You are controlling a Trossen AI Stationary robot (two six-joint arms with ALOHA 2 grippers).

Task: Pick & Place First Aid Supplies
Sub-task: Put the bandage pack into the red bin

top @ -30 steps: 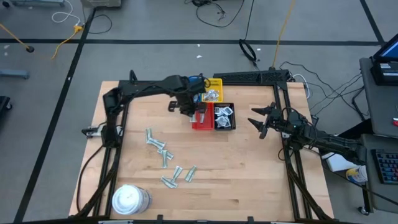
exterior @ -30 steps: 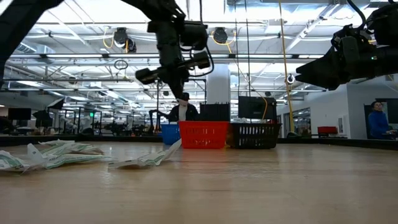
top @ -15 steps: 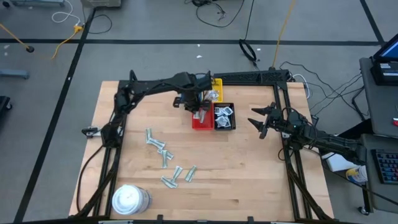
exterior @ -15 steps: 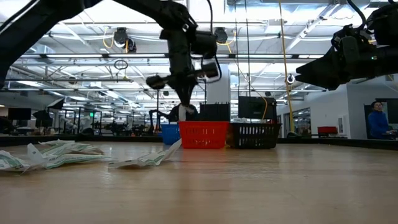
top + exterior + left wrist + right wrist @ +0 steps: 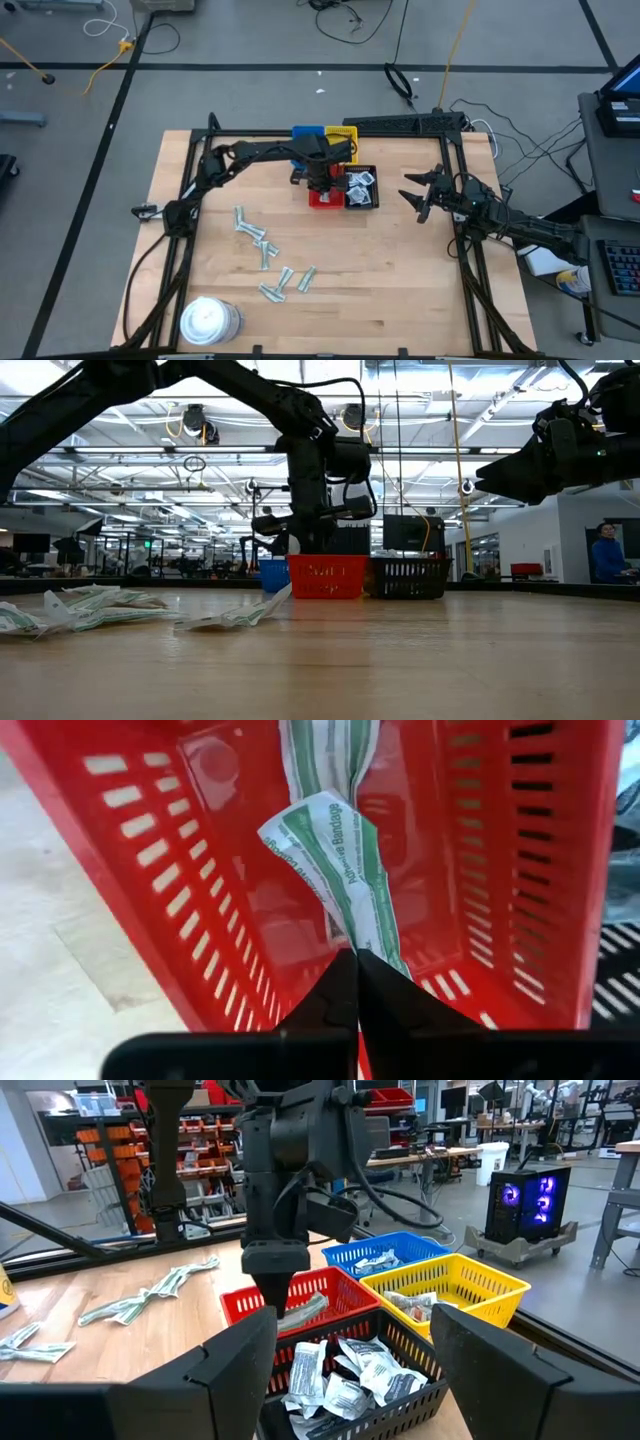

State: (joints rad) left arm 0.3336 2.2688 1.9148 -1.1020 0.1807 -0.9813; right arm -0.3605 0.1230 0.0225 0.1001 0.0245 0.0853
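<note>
The left pincer [image 5: 357, 982], clamped on a bandage strip [image 5: 340, 870], has moved over the red tray [image 5: 322, 198]; release looks next. The right pincer [image 5: 421, 195] waits apart, beside the trays.

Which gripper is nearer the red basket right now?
Left. The left gripper hangs directly over the red basket, shut on a bandage strip dangling into it. The right gripper waits open off to the side, beyond the black basket.
</note>
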